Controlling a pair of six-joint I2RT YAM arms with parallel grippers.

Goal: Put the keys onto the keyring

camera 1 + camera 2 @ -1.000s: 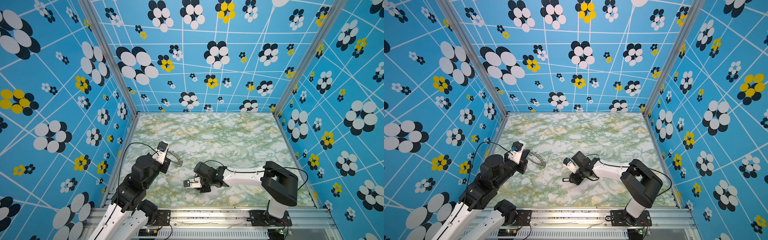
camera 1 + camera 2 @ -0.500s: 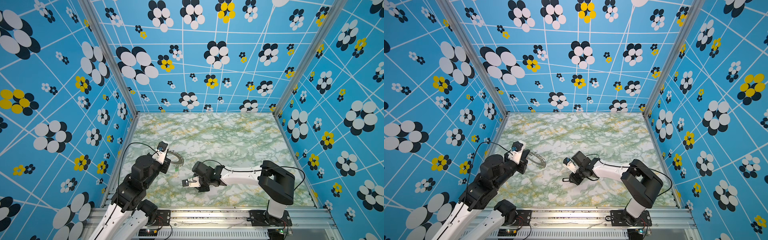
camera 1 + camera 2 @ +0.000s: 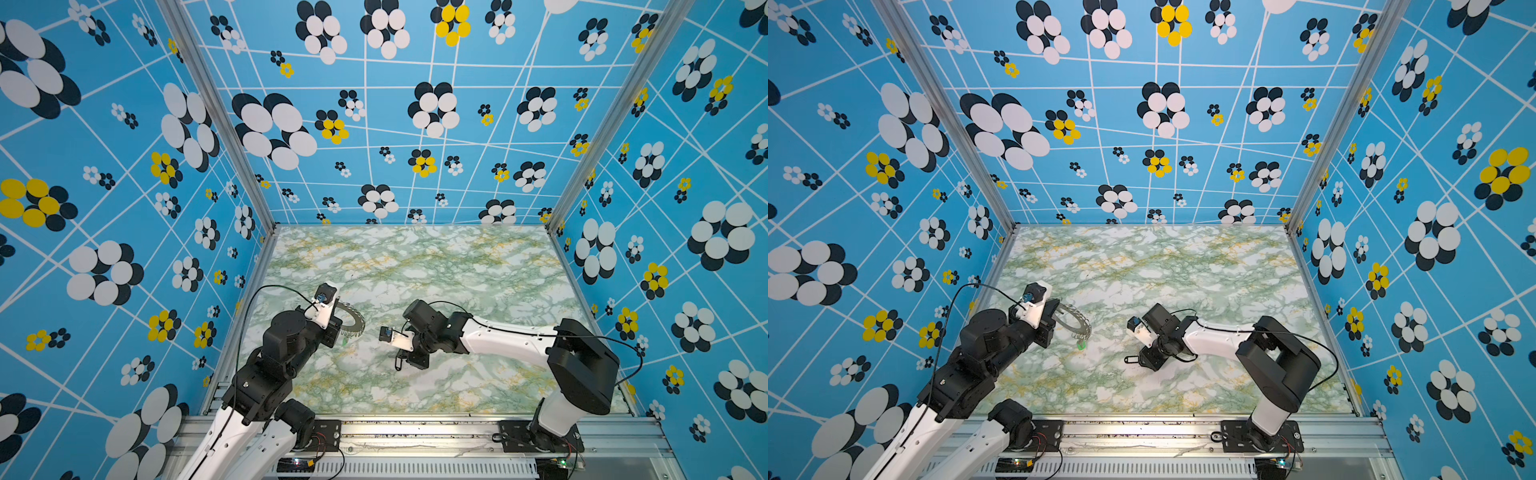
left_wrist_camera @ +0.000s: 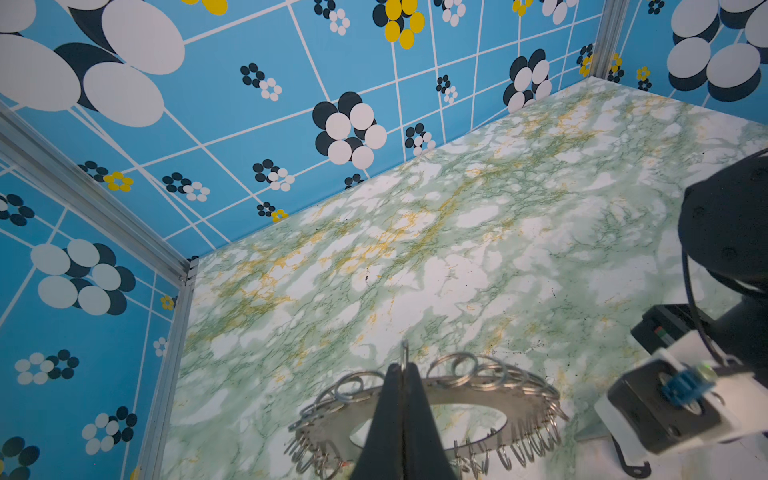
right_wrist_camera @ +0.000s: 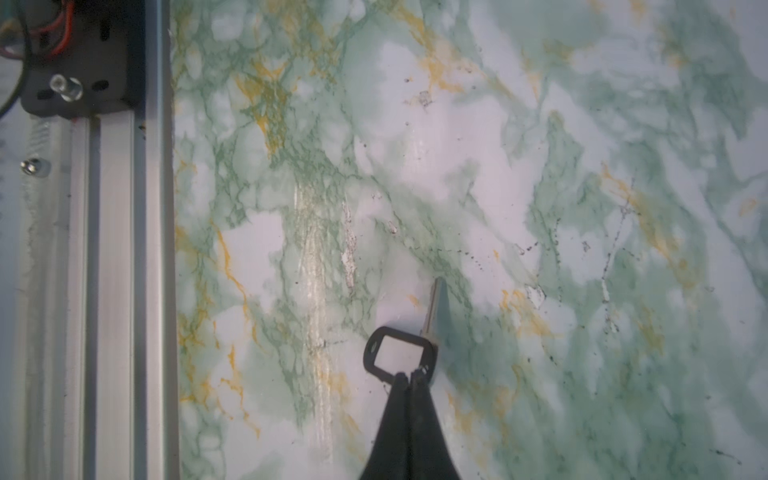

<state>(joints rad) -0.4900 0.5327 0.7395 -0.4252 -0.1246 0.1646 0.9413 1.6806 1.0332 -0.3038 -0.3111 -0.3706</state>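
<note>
- The keyring, a flat grey metal ring fringed with small wire loops, is held up over the green marbled table. Both top views show it beside the left arm's wrist.
- The left tool is fully closed, its fingertips pinching a single wire loop at the keyring's rim.
- A green-tagged key shows just below the keyring's near edge, also seen in a top view at. It looks as if it already hangs from a loop, though it is too small to be sure.
- No red-tagged key can be made out clearly.
- The black-tagged key is well apart from the keyring, toward the right arm, and both top views show it. Its tag is an open oblong frame, and the silver blade points away from the fingertips.
- What has just changed: the right tool, slightly parted a second ago, has shut on the edge of the black tag, with no gap left between the tips.
- The blade's shadow lies close beside it, so the key is on the table or a little way above it; which one cannot be told.
- My reading is that this key's pick-up is not settled yet. Once it is, the key must be carried across to the keyring and threaded onto a loop.
- The grip is thin, on the tag's edge only, so the key may swing or slip on the way.
</note>
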